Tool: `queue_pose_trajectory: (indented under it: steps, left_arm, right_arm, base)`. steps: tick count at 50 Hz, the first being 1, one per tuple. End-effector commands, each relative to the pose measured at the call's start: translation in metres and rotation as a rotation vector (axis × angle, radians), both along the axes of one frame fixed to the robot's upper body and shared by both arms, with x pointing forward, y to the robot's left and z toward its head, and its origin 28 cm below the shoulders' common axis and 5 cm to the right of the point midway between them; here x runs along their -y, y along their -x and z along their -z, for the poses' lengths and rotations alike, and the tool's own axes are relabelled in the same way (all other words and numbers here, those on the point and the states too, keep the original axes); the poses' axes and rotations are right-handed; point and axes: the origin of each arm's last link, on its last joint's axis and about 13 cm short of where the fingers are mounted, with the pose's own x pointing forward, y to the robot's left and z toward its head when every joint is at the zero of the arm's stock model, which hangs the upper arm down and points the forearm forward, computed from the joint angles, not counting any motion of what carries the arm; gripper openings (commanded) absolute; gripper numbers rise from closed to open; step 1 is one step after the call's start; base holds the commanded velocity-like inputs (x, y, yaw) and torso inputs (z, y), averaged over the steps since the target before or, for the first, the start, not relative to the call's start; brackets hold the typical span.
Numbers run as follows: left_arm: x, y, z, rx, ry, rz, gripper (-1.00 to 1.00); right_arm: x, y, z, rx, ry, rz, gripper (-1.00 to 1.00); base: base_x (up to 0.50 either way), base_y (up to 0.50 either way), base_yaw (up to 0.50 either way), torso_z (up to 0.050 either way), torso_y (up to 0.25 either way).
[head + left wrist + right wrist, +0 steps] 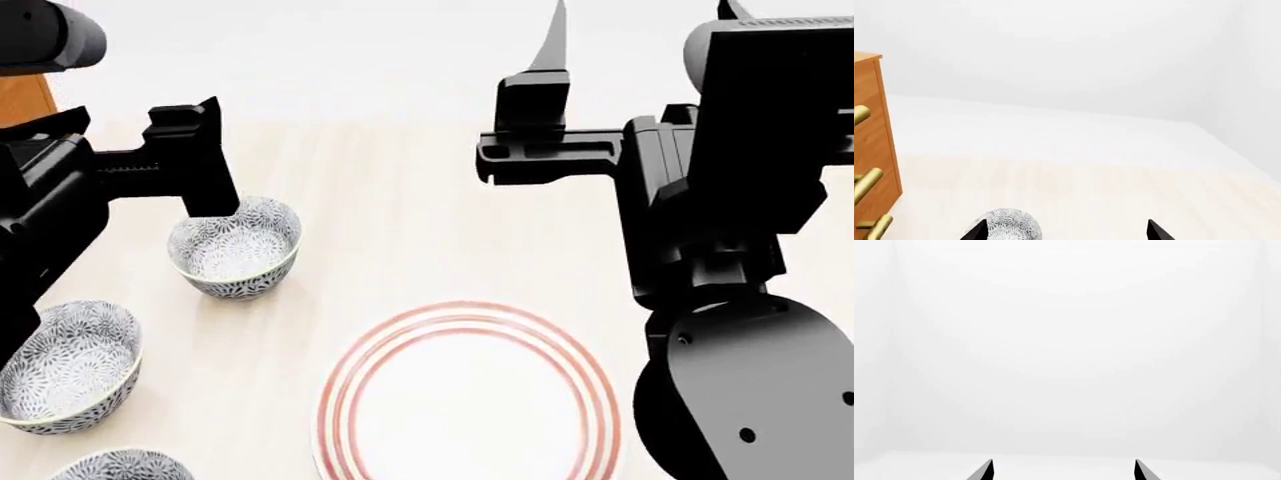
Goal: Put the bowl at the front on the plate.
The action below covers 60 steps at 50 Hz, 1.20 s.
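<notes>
I'm reading this as early: the plate [467, 395] is sitting bare near me on the desk [400, 200], nothing on it. Three patterned bowls are lining its left side. I'm taking the farthest one as the bowl [235, 246], though "front" is my guess. Left hand [200, 165] is hanging over its far rim, fingers apart, not gripping. Right hand [1062, 471] is raised clear, tips spread, holding nothing. Grasp, lift and placement are all remaining. The middle bowl [67, 362] and nearest bowl [123, 466] are standing beside the path; a wooden drawer unit [874, 150] is standing at the left.
</notes>
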Motion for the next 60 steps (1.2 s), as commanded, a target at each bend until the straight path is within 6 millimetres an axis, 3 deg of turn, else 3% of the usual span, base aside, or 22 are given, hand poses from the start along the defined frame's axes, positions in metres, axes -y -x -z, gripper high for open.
queue_pose_trajectory:
  steps: [1, 18, 60]
  left_arm:
    - [0.0, 0.004, -0.004, -0.058, 0.019, 0.014, 1.0]
    - [0.0, 0.011, -0.003, -0.122, 0.007, 0.024, 1.0]
    - [0.001, 0.016, 0.028, -0.367, 0.019, 0.071, 1.0]
  right_arm:
    - [0.001, -0.001, 0.001, 0.0, -0.003, 0.005, 1.0]
    - [0.001, -0.002, 0.001, -0.004, 0.0, 0.004, 1.0]
    - [0.0, -0.003, 0.001, 0.004, 0.023, 0.012, 1.0]
  base:
    - [0.0, 0.0, 0.0, 0.0, 0.0]
    - [0.0, 0.0, 0.0, 0.0, 0.0]
    - [0.0, 0.0, 0.0, 0.0, 0.0]
